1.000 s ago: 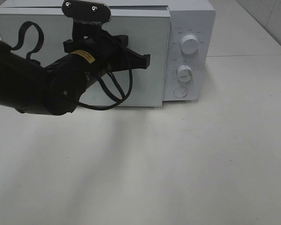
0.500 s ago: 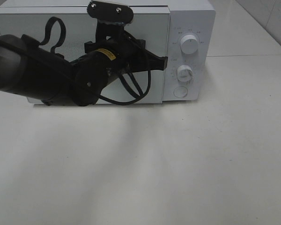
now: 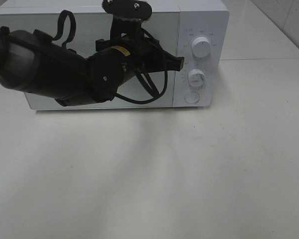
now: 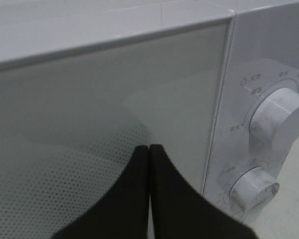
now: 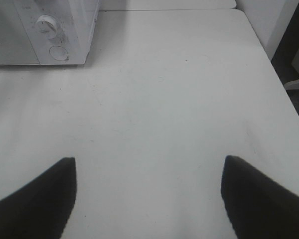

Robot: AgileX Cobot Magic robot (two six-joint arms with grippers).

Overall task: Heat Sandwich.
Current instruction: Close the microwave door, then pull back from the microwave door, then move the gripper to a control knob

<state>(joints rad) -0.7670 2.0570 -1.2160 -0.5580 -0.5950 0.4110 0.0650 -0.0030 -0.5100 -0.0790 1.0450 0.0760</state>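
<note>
The sandwich is hidden from every view. The white microwave (image 3: 202, 20) stands at the back of the table with its door (image 3: 164, 25) flush against the body. My left gripper (image 3: 181, 62) is shut with nothing in it, its tips at the door's right edge beside the control panel. In the left wrist view the left gripper (image 4: 149, 148) shows both fingers pressed together in front of the door glass (image 4: 89, 99). My right gripper (image 5: 148, 160) is open and empty over the bare table (image 5: 164, 99), out of the exterior high view.
The control panel carries an upper knob (image 3: 201, 47), a lower knob (image 3: 196, 77) and a round button (image 3: 191, 97). The left arm (image 3: 50, 69) stretches across the door front. The table's right edge (image 5: 284, 99) drops off beside the right gripper.
The microwave door has swung from ajar to flush with the body. The left arm has moved right and toward the microwave with it. The right gripper has not changed.
</note>
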